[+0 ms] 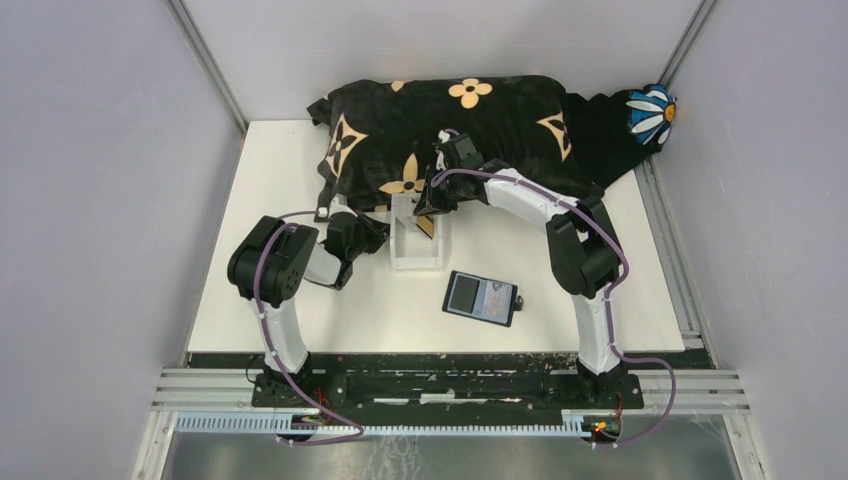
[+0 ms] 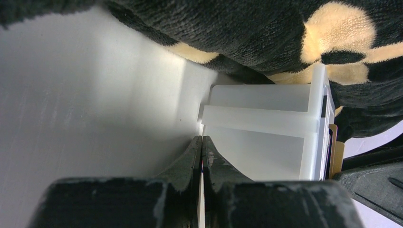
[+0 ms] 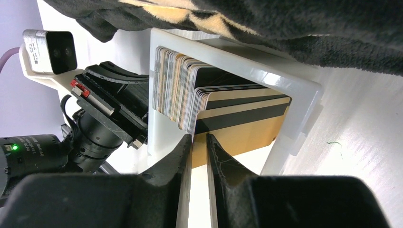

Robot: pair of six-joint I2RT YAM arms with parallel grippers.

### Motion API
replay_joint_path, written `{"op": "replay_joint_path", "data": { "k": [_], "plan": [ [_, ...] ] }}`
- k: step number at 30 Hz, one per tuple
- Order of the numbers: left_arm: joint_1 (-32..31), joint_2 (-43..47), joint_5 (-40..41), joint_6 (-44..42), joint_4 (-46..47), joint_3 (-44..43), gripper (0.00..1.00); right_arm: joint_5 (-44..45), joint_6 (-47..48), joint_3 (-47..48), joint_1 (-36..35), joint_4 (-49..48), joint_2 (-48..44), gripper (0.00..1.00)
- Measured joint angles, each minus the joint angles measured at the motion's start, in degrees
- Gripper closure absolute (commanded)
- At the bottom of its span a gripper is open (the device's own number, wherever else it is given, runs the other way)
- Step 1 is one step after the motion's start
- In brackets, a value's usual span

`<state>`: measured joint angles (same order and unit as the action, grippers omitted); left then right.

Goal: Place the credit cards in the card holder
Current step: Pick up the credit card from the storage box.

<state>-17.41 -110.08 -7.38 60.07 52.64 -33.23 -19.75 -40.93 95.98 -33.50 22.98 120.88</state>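
A row of credit cards (image 3: 176, 85) stands on edge in a white plastic box (image 3: 304, 95). A gold card (image 3: 247, 128) with a black stripe leans at the end of the row. My right gripper (image 3: 199, 137) hangs over the box (image 1: 416, 264) with its tips at the end of the stack; the jaws stand narrowly apart, and only the gold card shows beyond the gap. My left gripper (image 2: 202, 137) is shut and its tips touch the outer wall of the box (image 2: 261, 121). The card holder (image 1: 482, 297) lies open on the table, to the right of the box.
A black plush blanket (image 1: 480, 130) with tan flower shapes covers the back of the white table (image 1: 300, 170) and overhangs the far end of the box. Grey walls close in the left and right sides. Both arm bases sit at the near edge.
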Motion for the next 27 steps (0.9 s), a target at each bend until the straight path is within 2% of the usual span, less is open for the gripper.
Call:
{"op": "replay_joint_path", "data": {
  "k": [9, 17, 27],
  "plan": [
    [-0.24, -0.02, 0.37, 0.0, -0.13, -0.15, 0.93, 0.02, 0.02, -0.02, -0.24, 0.04, -0.85, 0.82],
    [-0.42, -0.02, 0.63, 0.0, -0.13, -0.15, 0.93, 0.13, 0.33, -0.02, -0.26, 0.46, -1.2, 0.99],
    [-0.98, 0.0, 0.66, -0.02, -0.22, -0.24, 0.93, 2.05, 2.69, -0.02, -0.55, 3.67, -1.92, 0.99]
  ]
}}
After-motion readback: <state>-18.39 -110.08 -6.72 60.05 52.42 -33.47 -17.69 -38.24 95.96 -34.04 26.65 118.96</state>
